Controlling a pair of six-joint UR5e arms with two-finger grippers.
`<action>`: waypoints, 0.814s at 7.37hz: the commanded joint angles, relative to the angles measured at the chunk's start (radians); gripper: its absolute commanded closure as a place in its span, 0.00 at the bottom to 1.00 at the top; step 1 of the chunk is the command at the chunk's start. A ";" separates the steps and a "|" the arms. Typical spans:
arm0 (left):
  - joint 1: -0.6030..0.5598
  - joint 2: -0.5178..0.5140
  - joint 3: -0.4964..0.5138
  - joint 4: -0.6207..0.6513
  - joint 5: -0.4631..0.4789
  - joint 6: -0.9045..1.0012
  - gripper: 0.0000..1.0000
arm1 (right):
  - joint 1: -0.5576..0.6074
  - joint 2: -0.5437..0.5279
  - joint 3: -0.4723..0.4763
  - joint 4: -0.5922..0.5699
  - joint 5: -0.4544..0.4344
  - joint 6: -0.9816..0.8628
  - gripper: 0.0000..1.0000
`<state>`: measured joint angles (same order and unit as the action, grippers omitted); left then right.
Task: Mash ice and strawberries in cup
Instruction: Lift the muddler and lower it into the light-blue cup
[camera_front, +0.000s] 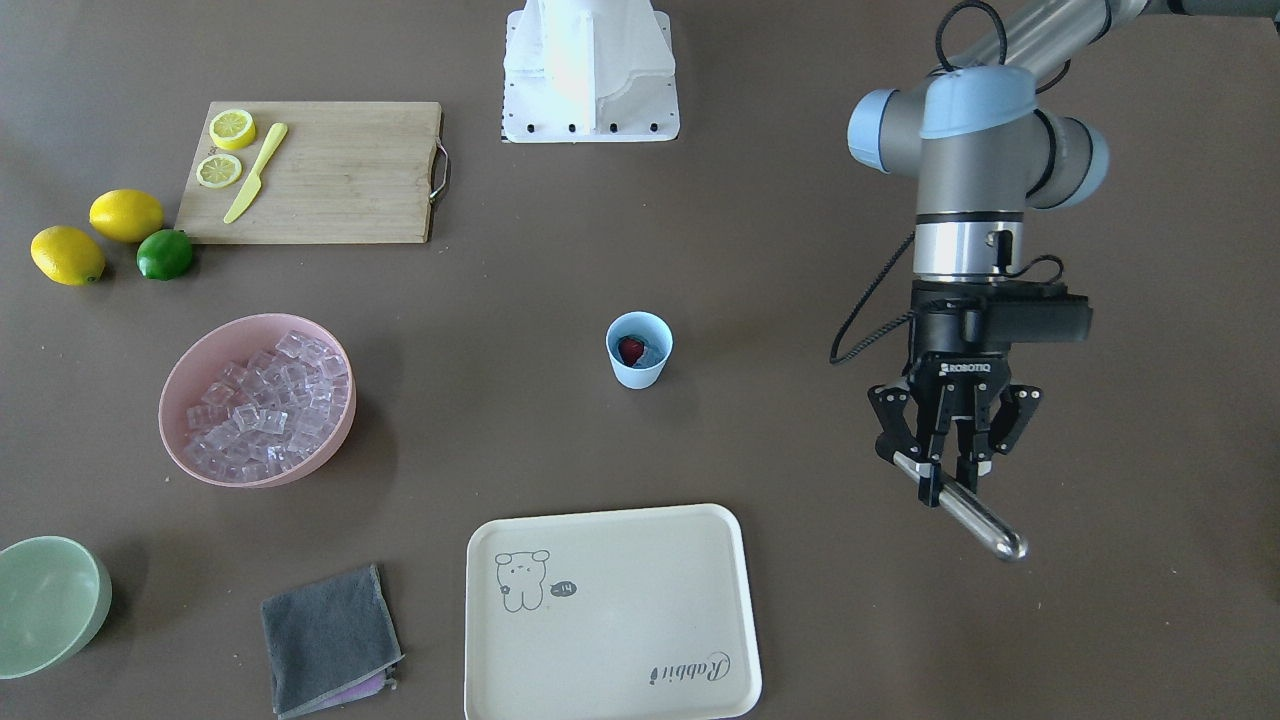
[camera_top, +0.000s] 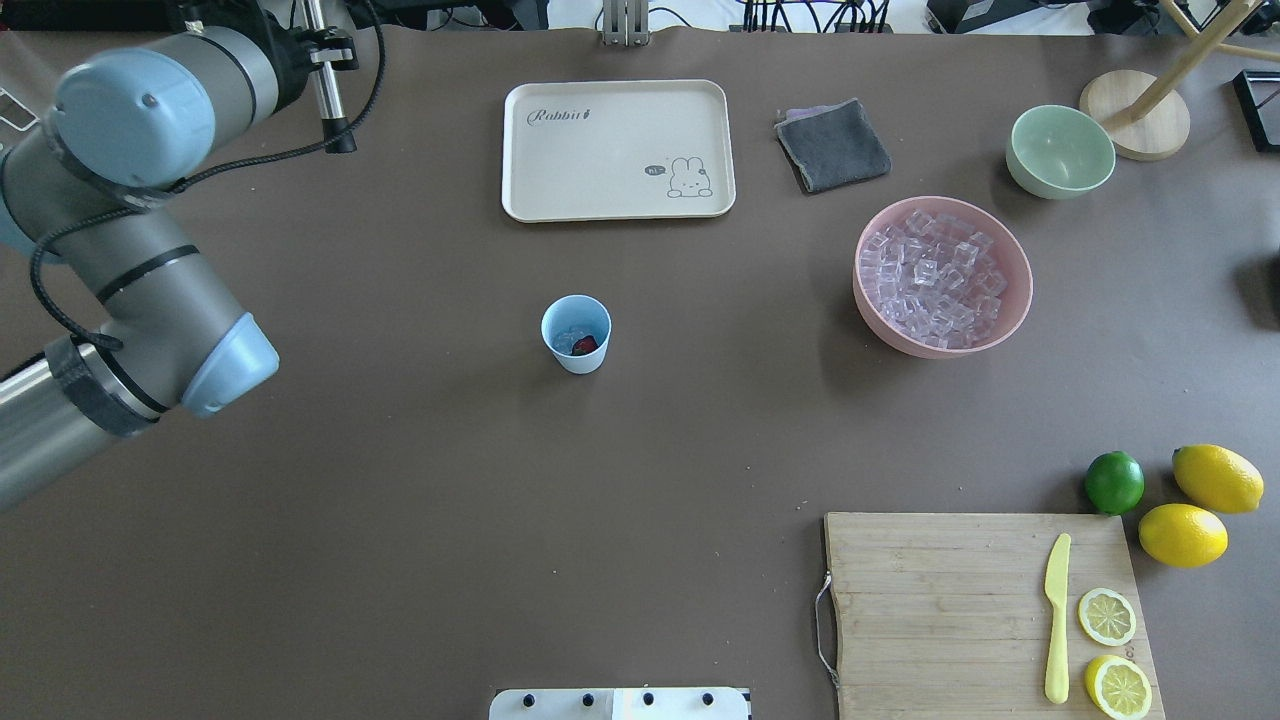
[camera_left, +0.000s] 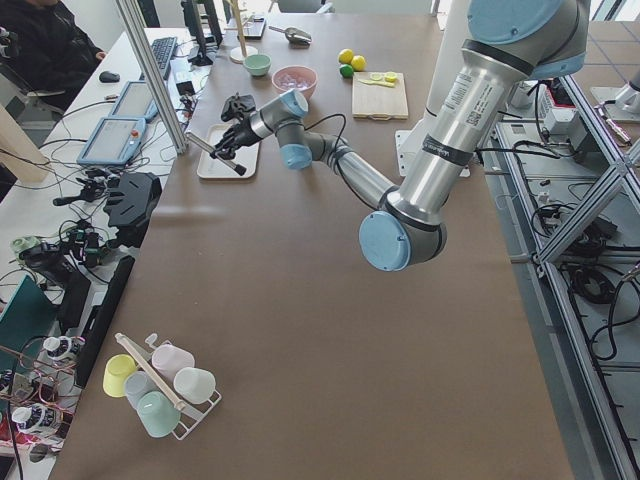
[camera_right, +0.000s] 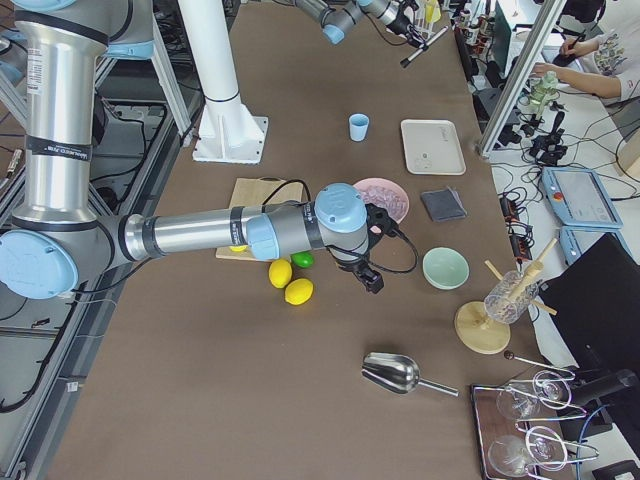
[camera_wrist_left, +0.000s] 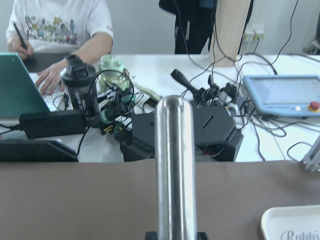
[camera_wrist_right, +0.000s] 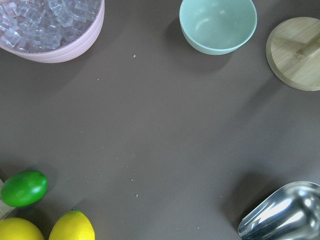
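Loading appears done: the strawberry (camera_front: 631, 349) and ice (camera_top: 567, 339) sit inside the cup (camera_front: 636, 376), mid-surface. Mashing remains. The left gripper (camera_front: 952, 480), well apart from the cup, clamps a metal pestle (camera_front: 985, 525). The right gripper (camera_right: 372, 279) is open.

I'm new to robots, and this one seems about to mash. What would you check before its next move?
1. Left pincer grips the metal rod: ok.
2. Strawberry lies in the cup: ok.
3. Ice in the cup: ok.
4. Cup upright: ok.
5. Rod above the cup: not ok, it hangs off to the side.
6. Right pincer open or shut: open.
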<state>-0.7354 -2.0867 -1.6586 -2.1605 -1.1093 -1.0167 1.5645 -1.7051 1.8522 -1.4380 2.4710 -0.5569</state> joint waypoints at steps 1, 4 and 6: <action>0.210 -0.076 -0.026 0.097 0.344 -0.008 1.00 | 0.000 -0.008 -0.004 -0.001 0.000 0.028 0.01; 0.358 -0.082 -0.020 0.083 0.529 -0.023 1.00 | 0.000 -0.005 -0.002 -0.002 0.002 0.058 0.01; 0.430 -0.099 -0.003 0.077 0.606 -0.025 1.00 | 0.000 -0.005 -0.002 0.001 0.002 0.075 0.01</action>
<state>-0.3519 -2.1813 -1.6766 -2.0784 -0.5653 -1.0392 1.5642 -1.7105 1.8499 -1.4389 2.4727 -0.4920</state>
